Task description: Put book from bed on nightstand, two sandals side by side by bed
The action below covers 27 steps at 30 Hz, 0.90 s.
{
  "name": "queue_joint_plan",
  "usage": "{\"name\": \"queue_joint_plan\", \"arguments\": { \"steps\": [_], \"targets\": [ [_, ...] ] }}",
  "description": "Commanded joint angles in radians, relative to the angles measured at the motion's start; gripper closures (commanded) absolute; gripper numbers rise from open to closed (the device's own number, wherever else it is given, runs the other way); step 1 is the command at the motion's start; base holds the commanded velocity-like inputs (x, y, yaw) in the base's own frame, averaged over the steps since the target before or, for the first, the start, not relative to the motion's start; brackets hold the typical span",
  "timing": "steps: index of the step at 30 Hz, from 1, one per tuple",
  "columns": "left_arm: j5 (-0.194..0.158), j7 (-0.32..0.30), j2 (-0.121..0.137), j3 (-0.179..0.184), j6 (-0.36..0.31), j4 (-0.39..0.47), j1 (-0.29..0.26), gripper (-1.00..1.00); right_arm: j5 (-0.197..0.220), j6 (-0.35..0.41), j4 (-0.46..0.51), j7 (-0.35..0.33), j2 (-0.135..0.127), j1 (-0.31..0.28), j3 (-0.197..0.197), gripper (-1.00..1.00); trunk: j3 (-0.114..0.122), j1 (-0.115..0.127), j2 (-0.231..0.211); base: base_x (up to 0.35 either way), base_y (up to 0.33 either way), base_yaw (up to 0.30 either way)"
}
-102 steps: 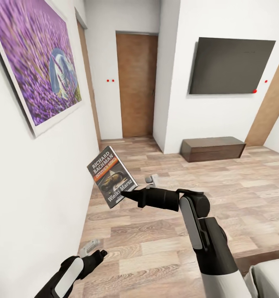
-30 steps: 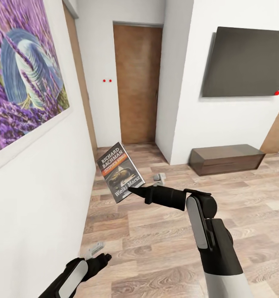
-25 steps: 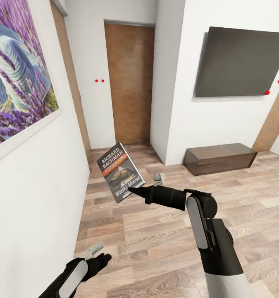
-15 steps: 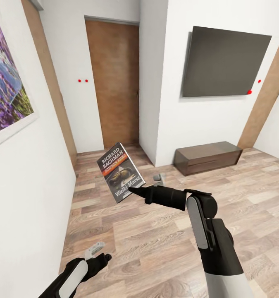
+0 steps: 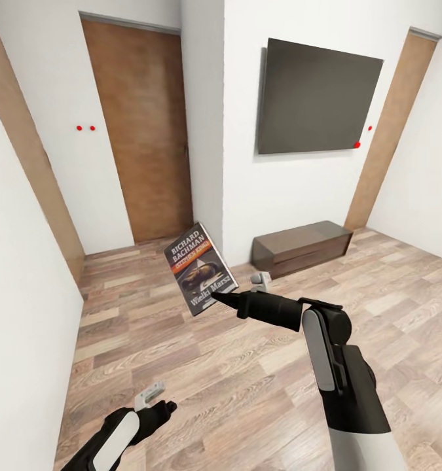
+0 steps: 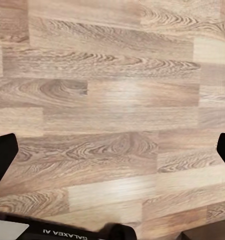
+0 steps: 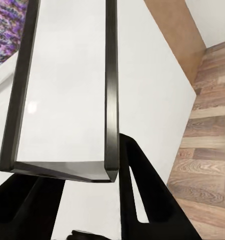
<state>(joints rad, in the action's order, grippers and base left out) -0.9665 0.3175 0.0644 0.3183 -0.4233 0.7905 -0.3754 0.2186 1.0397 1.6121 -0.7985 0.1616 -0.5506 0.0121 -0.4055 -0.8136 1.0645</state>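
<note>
My right gripper point(image 5: 215, 297) is shut on the lower corner of the book point(image 5: 200, 268), a thin paperback with white "Richard Bachman" lettering and an orange band. It holds the book upright and tilted at mid-height over the floor. In the right wrist view the book point(image 7: 67, 90) is seen edge-on, white pages between dark covers, with black fingers point(image 7: 142, 185) on either side. My left gripper point(image 5: 163, 408) hangs low at the left, open, its fingertips point(image 6: 2, 155) spread wide over bare planks. The bed, nightstand and sandals are out of view.
A white wall point(image 5: 18, 307) runs close along my left. Ahead are a brown door point(image 5: 139, 131), a wall corner, a dark TV point(image 5: 315, 98) and a low dark wooden bench point(image 5: 302, 246) under it. Wood-plank floor point(image 5: 260, 379) stretches ahead and right.
The whole view has swung to the right, so the purple painting has left the picture and the door and TV have slid left. Both arms and the book keep their pose.
</note>
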Motion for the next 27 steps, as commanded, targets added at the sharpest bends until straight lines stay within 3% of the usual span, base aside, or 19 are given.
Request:
{"name": "queue_joint_plan", "arguments": {
  "steps": [1,8,17,27],
  "targets": [
    [-0.011,0.010,0.002,0.005,0.000,0.003,0.000,-1.00,0.008,0.008,0.000,-0.004,0.000,-0.001,-0.002,1.00,-0.001,-0.001,0.001,0.330,0.000,-0.265],
    [-0.011,0.011,0.002,0.004,0.000,0.003,0.000,-1.00,0.008,0.008,0.000,-0.004,-0.002,-0.002,-0.012,1.00,-0.001,-0.001,0.001,0.330,0.000,-0.265],
    [-0.011,0.011,0.002,0.004,0.000,0.003,0.000,-1.00,0.008,0.008,0.000,-0.003,-0.002,-0.007,-0.095,1.00,-0.001,-0.001,0.001,0.330,0.000,-0.265],
    [-0.011,0.011,0.001,0.004,0.000,0.003,0.000,-1.00,0.008,0.008,0.000,-0.002,-0.002,-0.009,-0.131,1.00,-0.001,-0.001,0.001,0.330,0.000,-0.266]
  ]
}}
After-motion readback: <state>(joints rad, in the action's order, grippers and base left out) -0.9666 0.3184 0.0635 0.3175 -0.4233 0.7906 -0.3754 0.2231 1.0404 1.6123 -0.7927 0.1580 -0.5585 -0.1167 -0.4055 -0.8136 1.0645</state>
